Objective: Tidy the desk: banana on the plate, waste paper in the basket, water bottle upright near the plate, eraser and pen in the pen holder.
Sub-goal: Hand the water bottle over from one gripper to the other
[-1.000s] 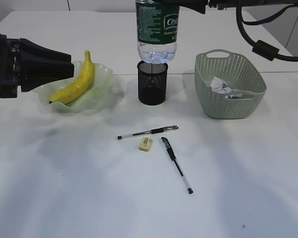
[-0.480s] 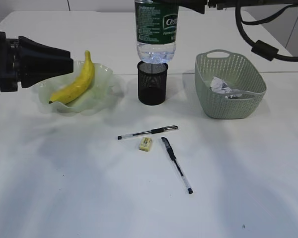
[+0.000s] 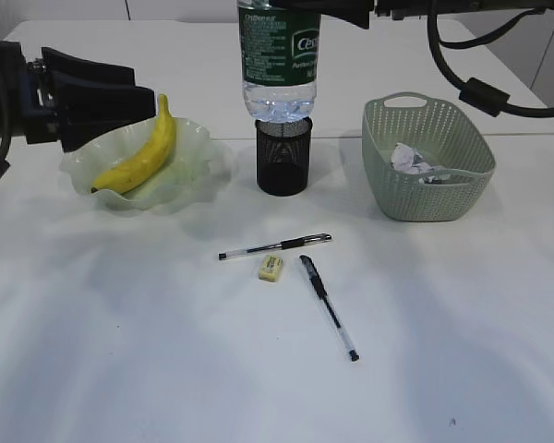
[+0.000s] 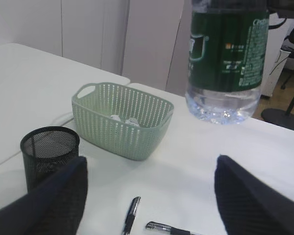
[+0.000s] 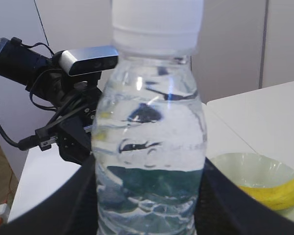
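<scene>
The right gripper [image 5: 149, 196] grips one bottle [image 3: 279, 60] above the holder [image 3: 283, 155]; the left gripper [image 4: 149, 196] gapes empty beside the plate [image 3: 189, 171] holding one banana [image 3: 143, 152]. Two pens [image 3: 275, 246] and one eraser [image 3: 270, 268] lie on the desk [image 3: 120, 351]; paper [image 3: 415, 161] sits in the basket [image 3: 429, 198].

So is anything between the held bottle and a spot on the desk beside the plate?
The water bottle, held by the right gripper, hangs over the pen holder. Left of it, the desk beside the plate shows nothing in the way.

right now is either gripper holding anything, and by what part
The right gripper holds the water bottle by its upper body. The left gripper is open and empty.
</scene>
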Motion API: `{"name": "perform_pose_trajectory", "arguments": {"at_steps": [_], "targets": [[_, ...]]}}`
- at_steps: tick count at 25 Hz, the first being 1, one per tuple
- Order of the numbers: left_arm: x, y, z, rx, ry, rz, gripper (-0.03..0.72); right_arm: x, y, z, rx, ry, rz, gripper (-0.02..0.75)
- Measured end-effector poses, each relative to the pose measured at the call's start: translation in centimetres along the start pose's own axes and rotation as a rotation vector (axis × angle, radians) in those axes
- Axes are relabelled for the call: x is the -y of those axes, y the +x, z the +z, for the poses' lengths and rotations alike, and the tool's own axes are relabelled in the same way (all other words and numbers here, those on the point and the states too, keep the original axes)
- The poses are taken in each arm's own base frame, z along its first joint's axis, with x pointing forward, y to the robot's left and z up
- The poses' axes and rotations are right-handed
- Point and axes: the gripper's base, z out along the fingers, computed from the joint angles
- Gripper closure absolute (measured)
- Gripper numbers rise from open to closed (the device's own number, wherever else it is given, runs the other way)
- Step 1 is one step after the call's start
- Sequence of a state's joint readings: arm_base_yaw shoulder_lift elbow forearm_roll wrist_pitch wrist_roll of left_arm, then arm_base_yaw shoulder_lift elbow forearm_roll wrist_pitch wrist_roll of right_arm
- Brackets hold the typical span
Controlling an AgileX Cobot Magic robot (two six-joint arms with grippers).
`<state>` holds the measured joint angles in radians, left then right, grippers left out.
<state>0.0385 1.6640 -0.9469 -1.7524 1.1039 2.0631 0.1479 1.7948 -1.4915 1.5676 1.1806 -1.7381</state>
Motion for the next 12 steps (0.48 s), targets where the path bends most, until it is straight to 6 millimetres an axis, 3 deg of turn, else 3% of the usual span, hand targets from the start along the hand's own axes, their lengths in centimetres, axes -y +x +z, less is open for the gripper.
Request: {"name": "perform_pose_trajectory", "arguments": {"at_steps": [4, 12], "targets": [[0.7, 0.4, 1.5, -0.023, 0.015, -0.018, 0.057, 0.0, 0.0, 0.0, 0.0, 0.0, 0.0, 0.369], [3.0, 0.7, 4.6, -0.089, 0.045, -0.001, 0.047, 0.0, 0.0, 0.0, 0.0, 0.0, -0.001, 0.37]]}}
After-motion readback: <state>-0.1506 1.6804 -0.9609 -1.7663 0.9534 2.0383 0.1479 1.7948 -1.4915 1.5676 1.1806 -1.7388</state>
